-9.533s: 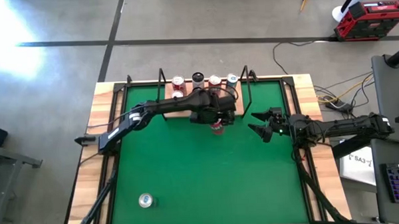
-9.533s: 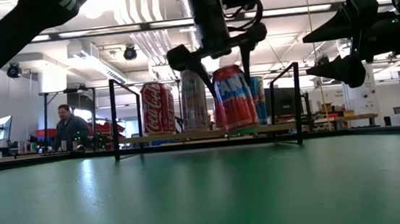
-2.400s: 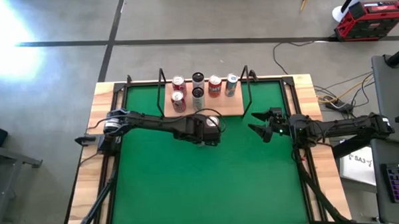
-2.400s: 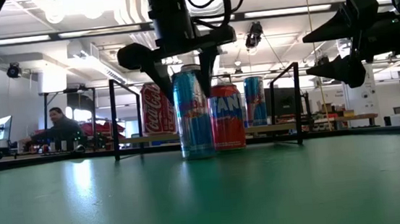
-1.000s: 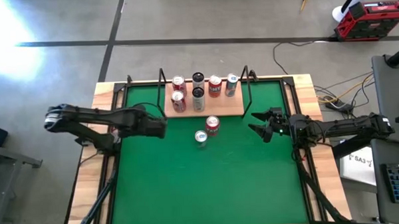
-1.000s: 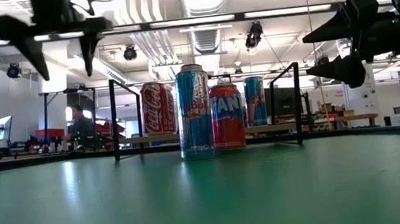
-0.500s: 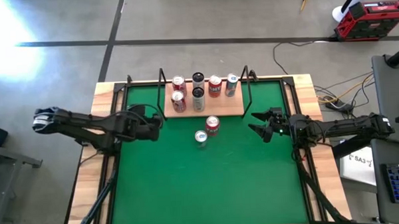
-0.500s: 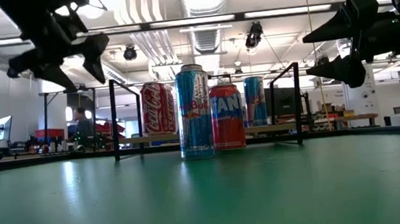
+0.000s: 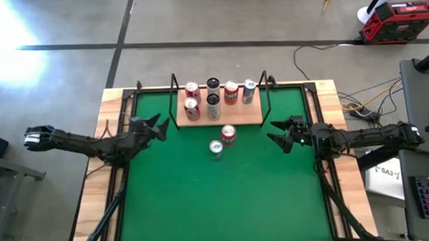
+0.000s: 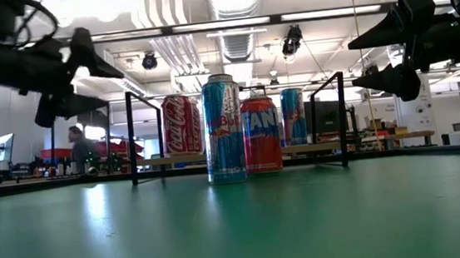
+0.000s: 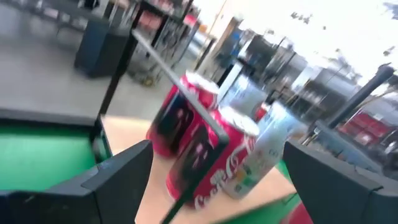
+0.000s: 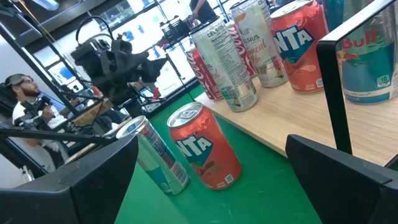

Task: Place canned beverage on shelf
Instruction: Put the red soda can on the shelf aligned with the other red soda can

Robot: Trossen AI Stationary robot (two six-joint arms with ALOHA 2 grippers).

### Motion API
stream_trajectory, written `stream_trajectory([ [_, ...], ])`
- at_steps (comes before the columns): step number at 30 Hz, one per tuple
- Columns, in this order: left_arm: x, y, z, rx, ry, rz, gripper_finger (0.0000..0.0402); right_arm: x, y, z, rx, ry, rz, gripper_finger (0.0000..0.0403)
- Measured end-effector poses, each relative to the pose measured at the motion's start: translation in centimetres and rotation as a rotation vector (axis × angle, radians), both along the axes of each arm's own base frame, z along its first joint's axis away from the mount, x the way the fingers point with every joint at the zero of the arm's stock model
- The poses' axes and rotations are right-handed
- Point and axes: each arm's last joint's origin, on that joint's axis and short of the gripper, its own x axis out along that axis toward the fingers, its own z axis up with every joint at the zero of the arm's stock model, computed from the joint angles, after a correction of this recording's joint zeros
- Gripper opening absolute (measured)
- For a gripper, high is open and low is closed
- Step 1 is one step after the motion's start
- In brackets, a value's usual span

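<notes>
Dark jointed arms, two-fingered claws

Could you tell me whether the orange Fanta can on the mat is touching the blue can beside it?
Apart. The right wrist view shows green mat between the orange Fanta can and the blue can.

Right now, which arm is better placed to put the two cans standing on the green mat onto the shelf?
Probably the right. The right gripper is open, facing the Fanta can and blue can; the left gripper sits farther away.
</notes>
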Motion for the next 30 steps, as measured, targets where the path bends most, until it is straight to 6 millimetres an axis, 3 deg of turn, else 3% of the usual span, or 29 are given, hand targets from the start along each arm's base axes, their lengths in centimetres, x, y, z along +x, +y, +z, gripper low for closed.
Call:
stream_trajectory([
  [20,-5.2,0.0,2.7,0.523,0.078,-0.066,0.0346,0.0,0.0,0.0,0.0,0.0,0.0,0.04],
  [25,-5.3,-0.1,2.2,0.613,0.223,-0.065,0.0346,0.0,0.0,0.0,0.0,0.0,0.0,0.04],
  [30,-5.3,0.2,1.4,0.575,0.353,0.011,0.0346,0.0,0.0,0.0,0.0,0.0,0.0,0.04],
])
